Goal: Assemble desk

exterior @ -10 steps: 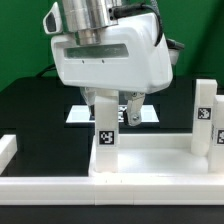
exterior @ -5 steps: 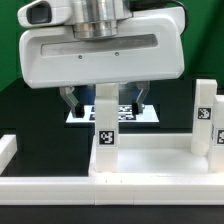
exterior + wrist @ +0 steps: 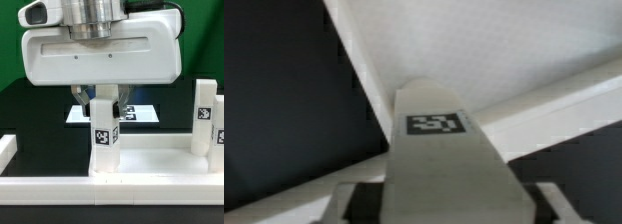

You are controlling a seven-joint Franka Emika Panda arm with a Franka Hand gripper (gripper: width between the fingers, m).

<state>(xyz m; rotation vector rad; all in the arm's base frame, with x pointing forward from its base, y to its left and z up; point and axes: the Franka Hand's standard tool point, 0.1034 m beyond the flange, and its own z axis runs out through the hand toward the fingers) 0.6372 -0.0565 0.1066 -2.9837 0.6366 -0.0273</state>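
Observation:
The desk top [image 3: 150,165] lies flat as a white rimmed tray near the front of the black table. One white leg [image 3: 103,140] with a tag stands upright at its corner on the exterior view's left. A second tagged leg [image 3: 205,115] stands at the corner on the exterior view's right. My gripper [image 3: 101,103] reaches straight down over the first leg, and its fingers [image 3: 82,98] press on the leg's upper part from both sides. In the wrist view the tagged leg [image 3: 438,150] fills the space between my gripper [image 3: 438,205] pads, with the desk top [image 3: 491,50] beyond it.
The marker board [image 3: 135,113] lies flat on the black table behind the gripper. A long low white rail [image 3: 60,192] runs along the table's front edge and turns up at the exterior view's left [image 3: 5,150].
The hand squared up over the leg on the exterior view's left. The fingers then came in from wide apart onto that leg. That leg has turned in place; desk top and other legs have not moved.

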